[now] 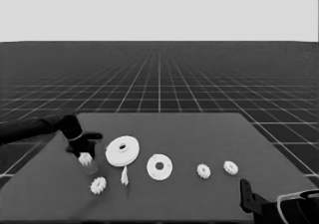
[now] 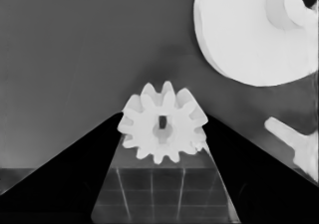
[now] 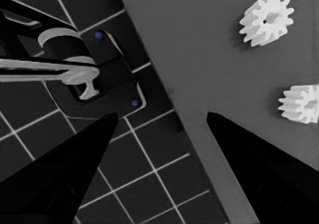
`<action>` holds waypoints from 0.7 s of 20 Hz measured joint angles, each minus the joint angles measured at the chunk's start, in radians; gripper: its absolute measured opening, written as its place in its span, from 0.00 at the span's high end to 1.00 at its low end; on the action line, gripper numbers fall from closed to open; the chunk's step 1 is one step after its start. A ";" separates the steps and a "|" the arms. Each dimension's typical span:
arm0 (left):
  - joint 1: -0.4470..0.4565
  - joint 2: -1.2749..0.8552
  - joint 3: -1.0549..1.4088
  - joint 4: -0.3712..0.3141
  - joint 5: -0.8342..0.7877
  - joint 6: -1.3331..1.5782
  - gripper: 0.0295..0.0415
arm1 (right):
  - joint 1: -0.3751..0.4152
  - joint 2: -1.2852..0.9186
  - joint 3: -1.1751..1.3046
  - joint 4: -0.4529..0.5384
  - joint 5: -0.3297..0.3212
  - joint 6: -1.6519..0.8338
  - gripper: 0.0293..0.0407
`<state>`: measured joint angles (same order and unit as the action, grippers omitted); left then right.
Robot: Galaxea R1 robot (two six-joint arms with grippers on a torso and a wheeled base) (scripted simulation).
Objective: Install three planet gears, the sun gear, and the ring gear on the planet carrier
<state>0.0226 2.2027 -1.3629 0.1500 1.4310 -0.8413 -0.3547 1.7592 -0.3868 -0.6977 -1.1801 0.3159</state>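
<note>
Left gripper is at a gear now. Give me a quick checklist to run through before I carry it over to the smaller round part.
1. Gear between the fingers: ok. The left gripper has a planet gear at its fingertips, near the table's left end.
2. Grasp firm: cannot tell; contact at the pads is not clear.
3. Target free: ok. The smaller round part lies flat, nothing on it.
4. Path: not ok. The larger round part and the thin white piece lie between the gear and the target.
5. Right gripper out of the way: ok, parked open at the table's near right corner.

Gear upright between tool fingers.
</note>
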 joint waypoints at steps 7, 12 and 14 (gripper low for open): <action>-0.020 0.100 0.199 0.036 0.070 -0.397 0.86 | 0.000 0.000 0.000 0.000 0.000 0.000 0.19; -0.011 0.693 0.025 0.042 0.136 -0.709 0.86 | 0.000 0.000 0.000 0.000 0.000 0.000 0.19; -0.010 0.722 -0.009 0.041 0.136 -0.704 0.86 | 0.000 0.000 0.000 0.000 0.000 0.000 0.19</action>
<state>0.0122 2.9245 -1.3718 0.1908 1.5667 -1.5456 -0.3547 1.7592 -0.3868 -0.6977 -1.1801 0.3159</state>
